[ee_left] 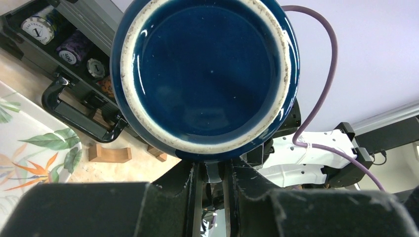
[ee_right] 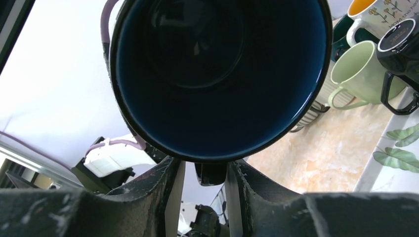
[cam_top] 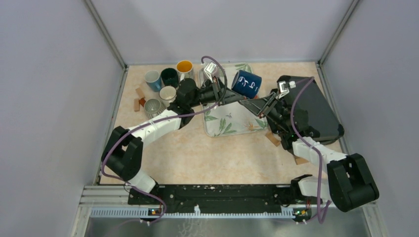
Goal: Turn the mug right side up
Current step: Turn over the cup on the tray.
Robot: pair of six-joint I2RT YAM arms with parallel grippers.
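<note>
A dark blue mug (cam_top: 246,83) with white markings hangs on its side in the air above the far edge of the floral tray (cam_top: 230,121), between my two grippers. My left gripper (cam_top: 228,94) reaches it from the left. The left wrist view shows the mug's base (ee_left: 205,74), and the left gripper (ee_left: 212,170) is closed narrowly just under it. My right gripper (cam_top: 249,102) reaches from the right. The right wrist view looks into the mug's mouth (ee_right: 217,74). The right gripper (ee_right: 210,170) straddles the handle (ee_right: 211,174), with a small gap on one side.
Several upright mugs (cam_top: 168,79) stand at the back left, also in the right wrist view (ee_right: 358,69). A black case (cam_top: 316,106) lies at the right, with poker chips (ee_left: 64,44) in it. Wooden blocks lie at the left (cam_top: 140,98) and near the tray's right corner (cam_top: 272,139).
</note>
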